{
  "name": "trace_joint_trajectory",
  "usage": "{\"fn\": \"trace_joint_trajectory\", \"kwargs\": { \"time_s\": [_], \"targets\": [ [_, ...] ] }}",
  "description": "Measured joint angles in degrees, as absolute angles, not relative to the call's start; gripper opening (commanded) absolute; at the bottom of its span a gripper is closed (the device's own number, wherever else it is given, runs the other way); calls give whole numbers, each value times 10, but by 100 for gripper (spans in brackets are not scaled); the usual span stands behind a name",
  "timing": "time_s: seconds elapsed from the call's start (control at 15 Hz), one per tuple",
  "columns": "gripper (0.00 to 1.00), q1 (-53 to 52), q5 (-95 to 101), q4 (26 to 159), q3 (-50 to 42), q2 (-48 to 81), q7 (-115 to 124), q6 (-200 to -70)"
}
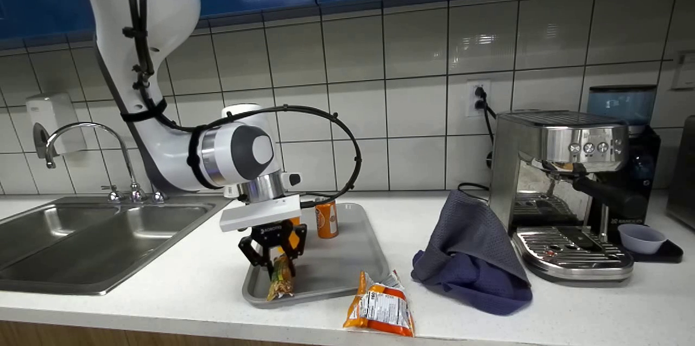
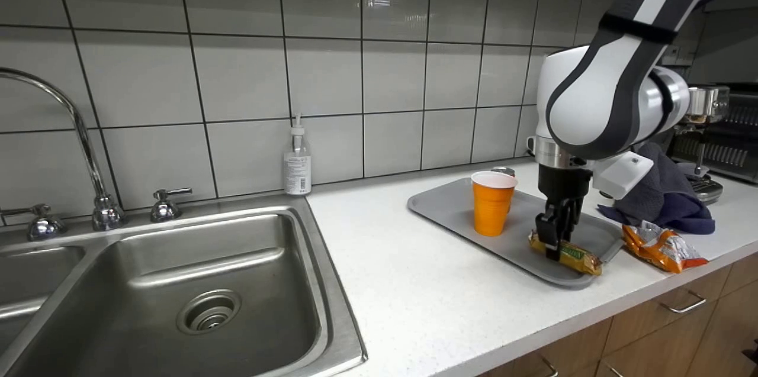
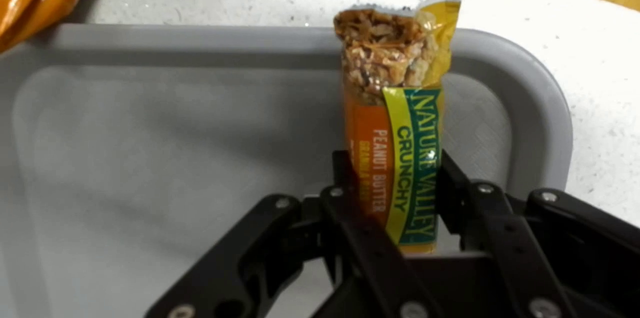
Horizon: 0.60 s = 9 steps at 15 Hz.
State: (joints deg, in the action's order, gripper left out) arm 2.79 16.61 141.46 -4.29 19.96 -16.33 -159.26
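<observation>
A black Robotiq gripper points down over a gray tray on a white counter, its jaws clenched, by all appearances, on a Nature Valley Crunchy Peanut Butter granola bar. In the wrist view the bar runs lengthwise through the gap between the fingers, its long axis at right angles to the line from one finger to the other, so each pad meets a long side. It is at one front corner of the tray, with the end toward the counter's edge reaching over the tray's front rim; whether it rests on the tray or is raised a little is hard to tell. Farther back on the tray stand an orange plastic cup and an orange can. An orange snack bag lies just beside the tray's other front corner, and a crumpled gray-and-navy cloth lies on that same side, apart from the tray.
</observation>
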Motion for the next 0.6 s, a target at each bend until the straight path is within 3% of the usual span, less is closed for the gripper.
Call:
{"fn": "trace_joint_trajectory", "kwargs": {
  "time_s": [0.4,0.47,0.53,0.6],
  "targets": [
    [17,27,166,1396,-42,218,-163,-1593],
    [67,27,166,1395,-42,219,-163,-1593],
    [68,27,166,1394,-42,221,-163,-1593],
    [75,27,166,1393,-42,222,-163,-1593]
  ]
}}
